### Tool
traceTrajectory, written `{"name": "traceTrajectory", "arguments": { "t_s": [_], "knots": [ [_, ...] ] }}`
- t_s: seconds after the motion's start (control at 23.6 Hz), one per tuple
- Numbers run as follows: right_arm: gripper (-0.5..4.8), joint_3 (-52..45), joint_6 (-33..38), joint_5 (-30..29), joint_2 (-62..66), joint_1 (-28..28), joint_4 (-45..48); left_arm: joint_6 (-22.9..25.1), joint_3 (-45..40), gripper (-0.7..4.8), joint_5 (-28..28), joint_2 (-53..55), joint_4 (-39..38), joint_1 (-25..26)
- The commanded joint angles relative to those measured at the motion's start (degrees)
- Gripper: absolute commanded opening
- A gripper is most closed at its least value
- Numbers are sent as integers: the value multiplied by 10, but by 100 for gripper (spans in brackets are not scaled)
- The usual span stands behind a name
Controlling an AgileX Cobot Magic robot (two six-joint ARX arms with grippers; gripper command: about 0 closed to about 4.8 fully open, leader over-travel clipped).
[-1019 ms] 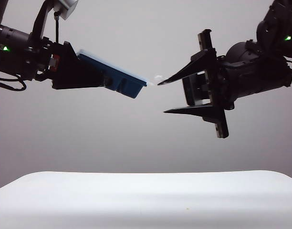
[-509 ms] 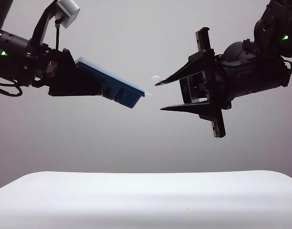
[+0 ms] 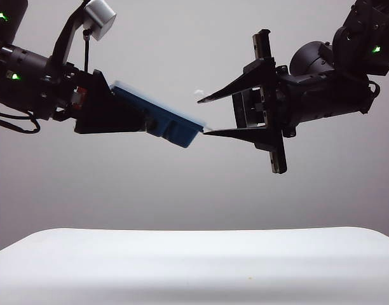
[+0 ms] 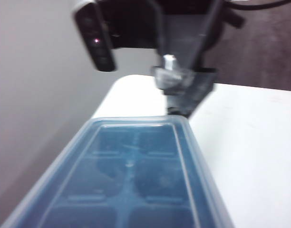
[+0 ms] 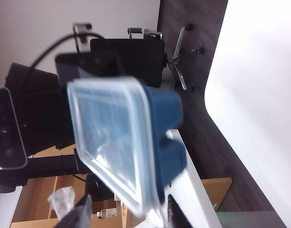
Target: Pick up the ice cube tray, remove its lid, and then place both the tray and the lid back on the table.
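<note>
both grippers high above the table point(image 3: 194, 267).
my left gripper point(image 3: 128, 114) clamps the tray point(image 3: 166, 121), lid point(image 4: 136, 161) still on, tilted; my right gripper point(image 3: 204, 115) gapes, one fingertip point(image 3: 210, 131) at the lid's corner.

Near end of ice cube tray point(image 3: 161, 117) hidden inside left gripper point(image 3: 128, 115). Tray and lid point(image 4: 136, 161) cut off by left wrist view's edge. Right gripper point(image 4: 181, 88) blurred there; its fingertips point(image 5: 79, 214) cropped in right wrist view.
</note>
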Motion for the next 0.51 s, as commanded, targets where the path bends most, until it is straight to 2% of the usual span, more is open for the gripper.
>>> {"name": "traceTrajectory", "arguments": {
  "t_s": [0.04, 0.17, 0.51],
  "knots": [
    [197, 1, 1, -8, -3, 0, 5, 4, 2, 152, -17, -1, 21, 4],
    [110, 1, 1, -7, -3, 0, 5, 4, 2, 152, -14, -1, 22, 4],
    [101, 1, 1, -3, -3, 0, 8, 4, 2, 152, 1, -1, 22, -2]
  ]
}}
